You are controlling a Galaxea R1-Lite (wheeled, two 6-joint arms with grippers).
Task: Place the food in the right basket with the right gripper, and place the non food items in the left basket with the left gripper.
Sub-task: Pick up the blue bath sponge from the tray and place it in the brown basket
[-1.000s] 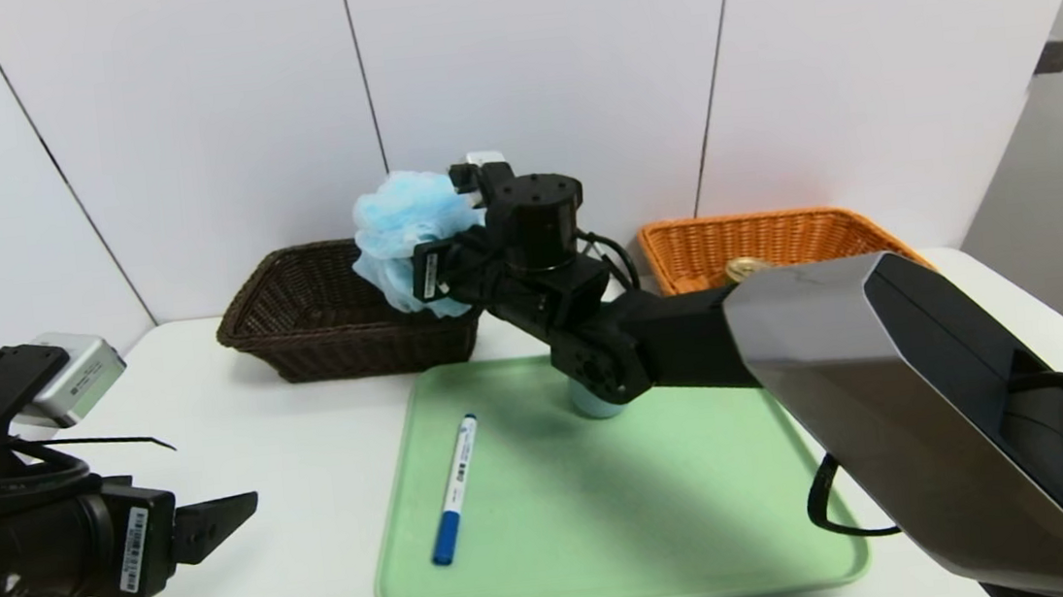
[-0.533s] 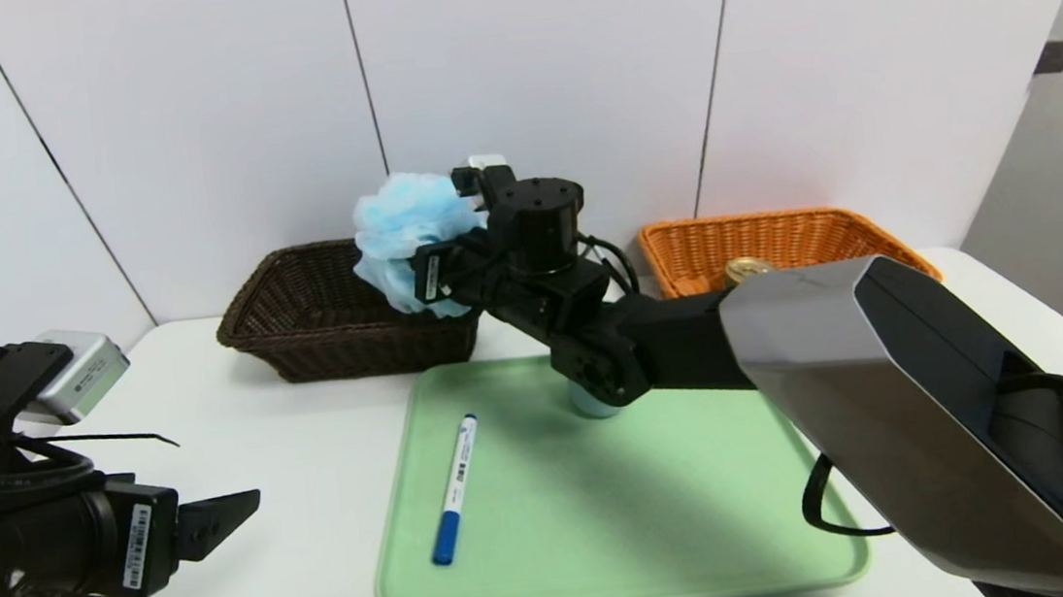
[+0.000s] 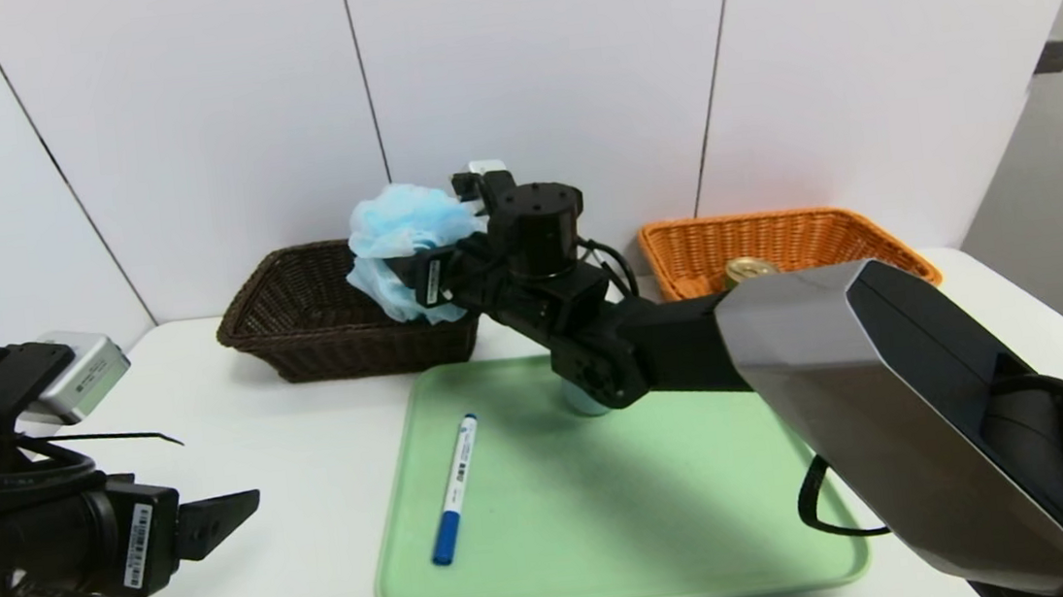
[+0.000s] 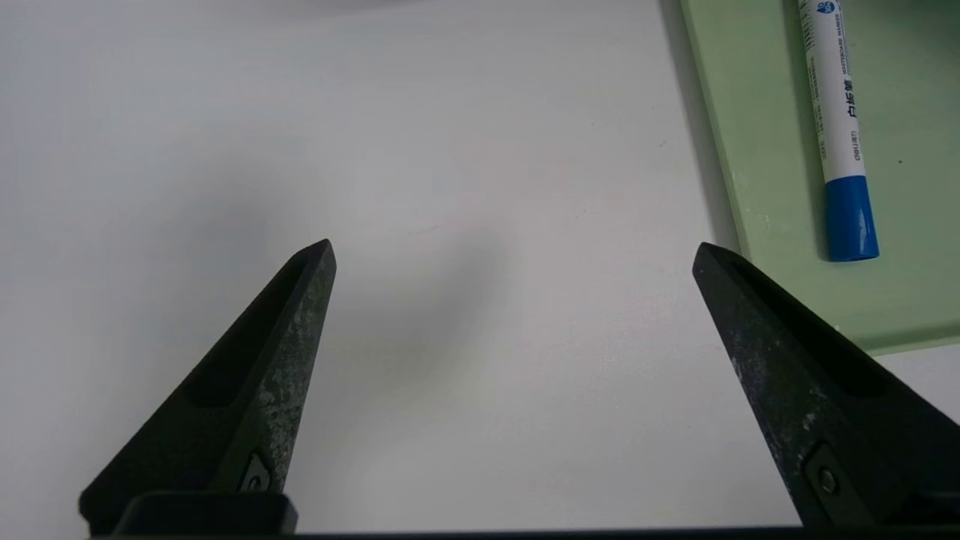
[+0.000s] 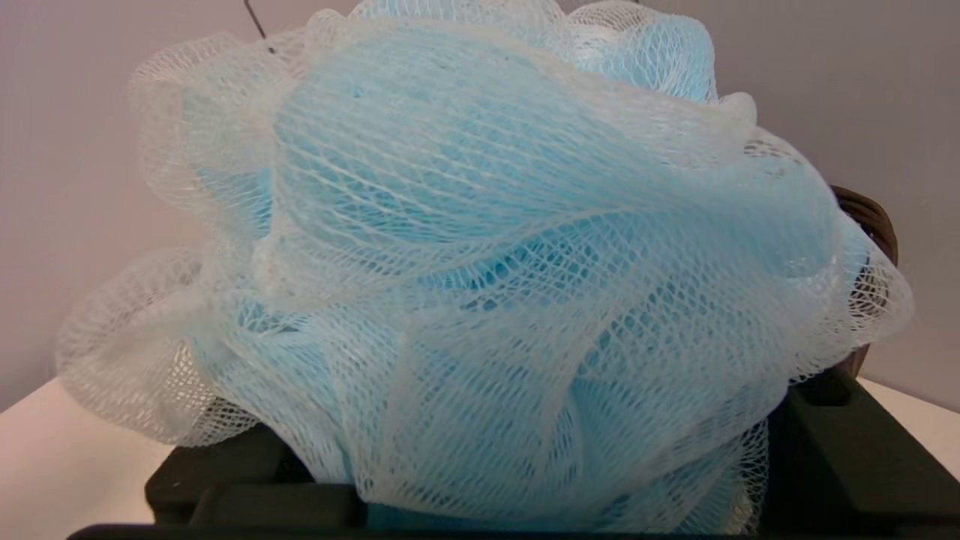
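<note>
My right gripper [image 3: 422, 275] is opening around the light-blue mesh bath puff [image 3: 401, 238], which is still in the air over the right end of the dark brown left basket [image 3: 302, 350]. The puff [image 5: 480, 285] fills the right wrist view and hides the fingertips. The gold-lidded tin can [image 3: 748, 268] lies in the orange-tan right basket [image 3: 808, 233]. The white marker [image 3: 453, 489] with the blue cap lies on the green tray [image 3: 660, 520]. Only a sliver of the grey-blue cup [image 3: 583, 401] shows behind my right arm. My left gripper [image 3: 222, 523] hovers open over the bare table, left of the tray.
The white table [image 3: 291, 439] carries both baskets against the back wall, with the tray in front of them. In the left wrist view the marker [image 4: 836, 112] and the tray's edge [image 4: 720, 150] lie beyond one open finger.
The right gripper has opened wider around the puff, and the puff has sagged. The left arm has barely moved.
</note>
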